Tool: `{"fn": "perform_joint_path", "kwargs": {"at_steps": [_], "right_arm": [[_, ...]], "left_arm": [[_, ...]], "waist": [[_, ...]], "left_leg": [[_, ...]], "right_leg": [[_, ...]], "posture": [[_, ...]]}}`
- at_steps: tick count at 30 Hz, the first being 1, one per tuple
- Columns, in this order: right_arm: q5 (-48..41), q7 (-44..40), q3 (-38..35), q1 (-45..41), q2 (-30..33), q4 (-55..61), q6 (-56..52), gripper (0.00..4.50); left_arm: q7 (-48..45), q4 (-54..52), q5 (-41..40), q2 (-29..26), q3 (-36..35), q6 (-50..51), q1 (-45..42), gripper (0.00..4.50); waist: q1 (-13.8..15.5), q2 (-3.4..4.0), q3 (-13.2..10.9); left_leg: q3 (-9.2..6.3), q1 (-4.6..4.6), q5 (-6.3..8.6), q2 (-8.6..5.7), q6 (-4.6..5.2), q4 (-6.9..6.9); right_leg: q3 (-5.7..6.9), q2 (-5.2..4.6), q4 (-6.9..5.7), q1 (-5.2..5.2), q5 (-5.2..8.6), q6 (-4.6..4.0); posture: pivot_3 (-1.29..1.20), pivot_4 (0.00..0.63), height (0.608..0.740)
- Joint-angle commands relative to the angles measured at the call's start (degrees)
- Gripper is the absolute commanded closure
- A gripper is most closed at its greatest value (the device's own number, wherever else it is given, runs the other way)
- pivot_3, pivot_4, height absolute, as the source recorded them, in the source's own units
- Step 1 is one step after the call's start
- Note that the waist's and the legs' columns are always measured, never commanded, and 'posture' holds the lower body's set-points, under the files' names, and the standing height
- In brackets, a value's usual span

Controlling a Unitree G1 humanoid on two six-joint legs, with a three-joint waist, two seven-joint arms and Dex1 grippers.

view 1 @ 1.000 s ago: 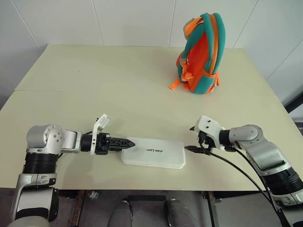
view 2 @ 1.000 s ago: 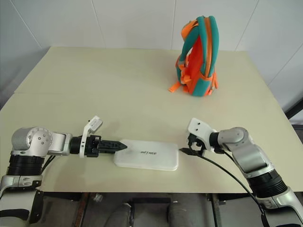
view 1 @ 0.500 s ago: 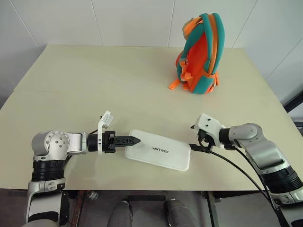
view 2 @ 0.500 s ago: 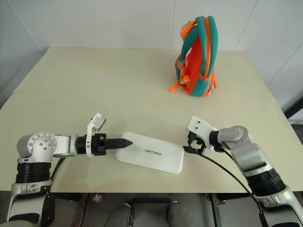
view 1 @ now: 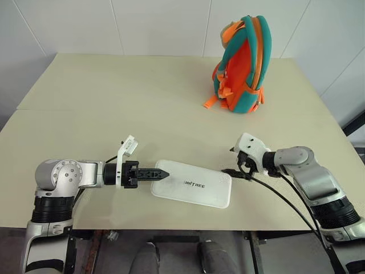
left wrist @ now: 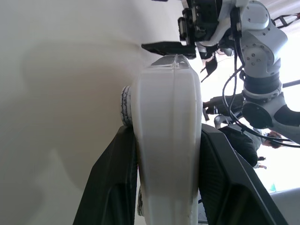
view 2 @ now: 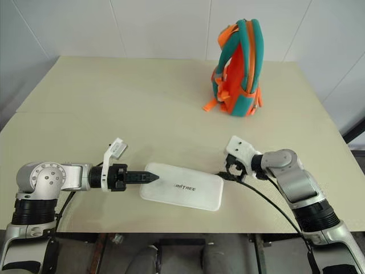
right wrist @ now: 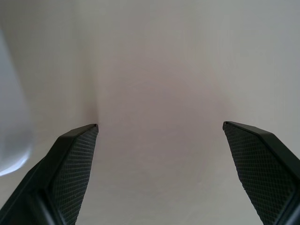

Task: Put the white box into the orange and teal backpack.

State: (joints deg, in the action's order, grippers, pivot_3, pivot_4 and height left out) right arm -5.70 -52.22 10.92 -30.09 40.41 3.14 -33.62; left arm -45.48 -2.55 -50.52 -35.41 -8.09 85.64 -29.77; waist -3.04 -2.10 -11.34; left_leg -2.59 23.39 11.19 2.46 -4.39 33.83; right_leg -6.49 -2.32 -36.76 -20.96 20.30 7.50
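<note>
The white box lies near the table's front edge, lettering up. My left gripper is shut on its left end. In the left wrist view the box sits pinched between my two black fingers. My right gripper stands open just off the box's right end, and in the right wrist view its fingers are spread wide over bare table, with the box's edge beside one of them. The orange and teal backpack stands upright at the far right of the table, well apart from both grippers.
The beige table stretches between the box and the backpack. A white wall runs behind the table's far edge. My right arm's black cable trails toward the front right corner.
My left gripper has closed on the box's left end. The box has turned a little and shifted right, bringing its right end close under my right gripper.
</note>
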Motion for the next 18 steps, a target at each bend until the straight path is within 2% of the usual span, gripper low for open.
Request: {"fn": "perform_joint_path", "kwargs": {"at_steps": [1, 7, 13, 18], "right_arm": [[-0.6, 3.3, -5.0, -2.3, -0.3, -1.8, 1.4, 0.0], [0.1, 12.2, -10.2, -7.7, -3.4, -10.0, 2.4, 0.0], [-0.9, 26.8, -18.0, -19.9, -10.9, -23.9, 5.9, 0.0], [-0.4, 33.1, -20.5, -28.5, -14.2, -38.5, 14.6, 0.0]], "left_arm": [[0.4, -2.5, 0.9, -4.5, -0.3, -0.1, 0.9, 3.15], [0.4, -2.1, -0.6, -7.8, -4.6, -1.3, 0.7, 3.18], [3.8, 0.2, -4.7, -5.3, -16.9, -1.6, -2.4, 3.2], [7.5, 0.2, -7.6, -1.4, -22.1, -0.3, -3.8, 3.26]], "waist": [[-0.1, -0.1, -0.1], [-0.4, -0.15, -0.1], [-0.5, -0.14, -0.2], [-0.3, -0.13, -0.2]], "left_leg": [[0.0, 0.0, 0.0, 0.0, 0.0, 0.0], [0.04, 0.01, 0.0, 0.06, -0.01, -0.25], [0.09, 0.23, -0.09, 0.12, -0.16, -0.4], [0.1, 0.36, -0.06, 0.11, -0.19, -0.5]], "right_leg": [[0.0, 0.01, 0.0, -0.01, 0.0, 0.0], [-0.03, 0.03, 0.0, -0.18, 0.04, -0.08], [-0.08, 0.1, -0.22, -0.6, 0.05, -0.09], [-0.04, 0.07, -0.01, -0.64, 0.06, -0.08]], "posture": [[0.0, 0.15, 0.74], [0.0, 0.15, 0.74], [0.0, 0.15, 0.74], [0.0, 0.15, 0.74]]}}
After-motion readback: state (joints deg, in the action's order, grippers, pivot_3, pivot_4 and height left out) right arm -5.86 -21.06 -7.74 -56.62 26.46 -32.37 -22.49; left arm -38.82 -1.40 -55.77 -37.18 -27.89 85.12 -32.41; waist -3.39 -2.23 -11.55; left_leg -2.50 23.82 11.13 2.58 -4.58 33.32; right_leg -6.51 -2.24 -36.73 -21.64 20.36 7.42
